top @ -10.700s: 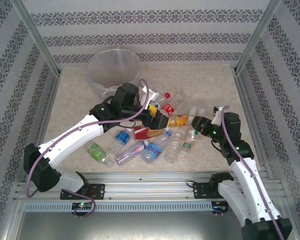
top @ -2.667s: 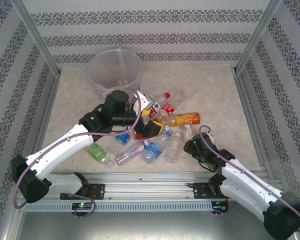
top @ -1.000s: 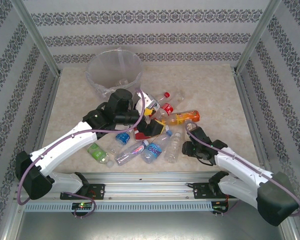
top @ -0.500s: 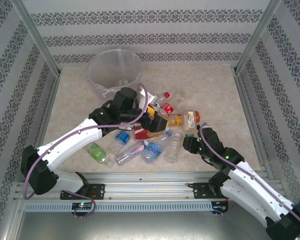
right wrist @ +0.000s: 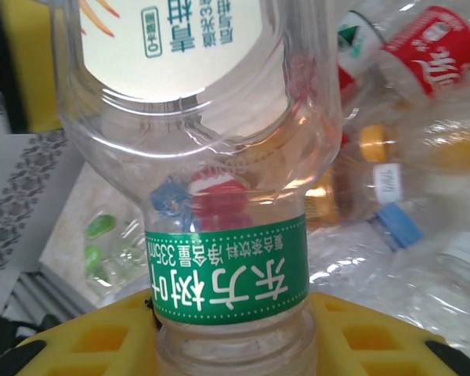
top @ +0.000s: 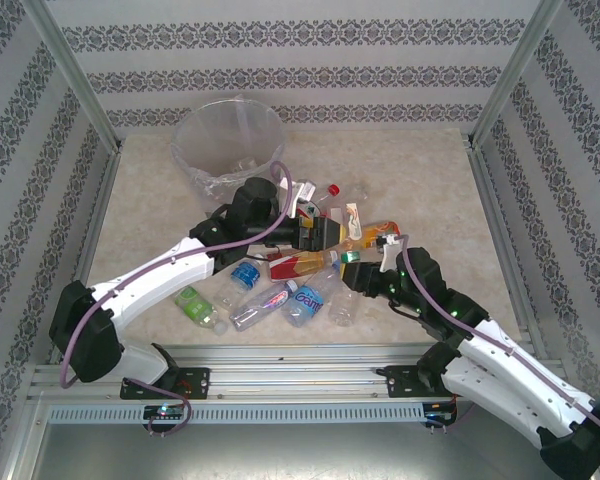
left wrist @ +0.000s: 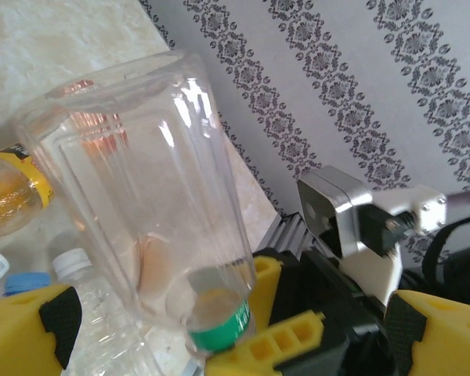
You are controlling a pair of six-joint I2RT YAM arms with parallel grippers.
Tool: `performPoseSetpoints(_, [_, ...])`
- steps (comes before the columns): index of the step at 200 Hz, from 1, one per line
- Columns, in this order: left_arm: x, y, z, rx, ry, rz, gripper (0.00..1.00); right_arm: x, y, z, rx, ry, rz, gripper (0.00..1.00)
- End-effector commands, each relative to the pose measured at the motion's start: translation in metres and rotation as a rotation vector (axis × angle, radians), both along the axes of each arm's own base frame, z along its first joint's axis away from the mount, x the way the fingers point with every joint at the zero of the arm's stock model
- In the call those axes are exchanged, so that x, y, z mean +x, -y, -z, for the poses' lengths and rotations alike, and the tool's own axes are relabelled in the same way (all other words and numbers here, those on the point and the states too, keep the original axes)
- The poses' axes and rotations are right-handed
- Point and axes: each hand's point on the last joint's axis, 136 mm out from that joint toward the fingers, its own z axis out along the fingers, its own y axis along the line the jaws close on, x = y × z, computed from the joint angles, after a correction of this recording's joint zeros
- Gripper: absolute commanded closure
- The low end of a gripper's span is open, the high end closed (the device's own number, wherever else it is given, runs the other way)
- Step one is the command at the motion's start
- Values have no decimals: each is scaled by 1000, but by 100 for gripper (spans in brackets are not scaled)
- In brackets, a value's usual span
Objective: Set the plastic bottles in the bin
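Overhead, the right gripper (top: 352, 274) sat at the right edge of the bottle heap on the mottled beige table (top: 430, 170). Seen from its own wrist, its yellow ribbed fingers (right wrist: 102, 337) were clamped on the neck of a thin-walled clear bottle (right wrist: 204, 157) with a green neck band and a white label. The left gripper (left wrist: 235, 330) had its black-padded yellow fingers spread wide, and the clear bottle's faceted, squarish body showed between them. Glossy bottles lay jumbled nearby: an orange-filled bottle (top: 375, 233), a red-labelled bottle (top: 298, 265), a blue-labelled bottle (top: 305, 298) and a green bottle (top: 193, 303). The round bin (top: 190, 165), lined with crinkled clear film, stood behind the heap.
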Motion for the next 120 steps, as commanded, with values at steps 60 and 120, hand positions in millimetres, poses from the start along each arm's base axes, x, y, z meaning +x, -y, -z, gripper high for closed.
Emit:
performPoseSetpoints(60, [17,0,2,-64,-68,-48,7,-8,-27,-32,103,74,-109,63])
performPoseSetpoints(120, [15,3,-4,-98,-53,-11,36,-7,-29,-26,72,62,-107,61])
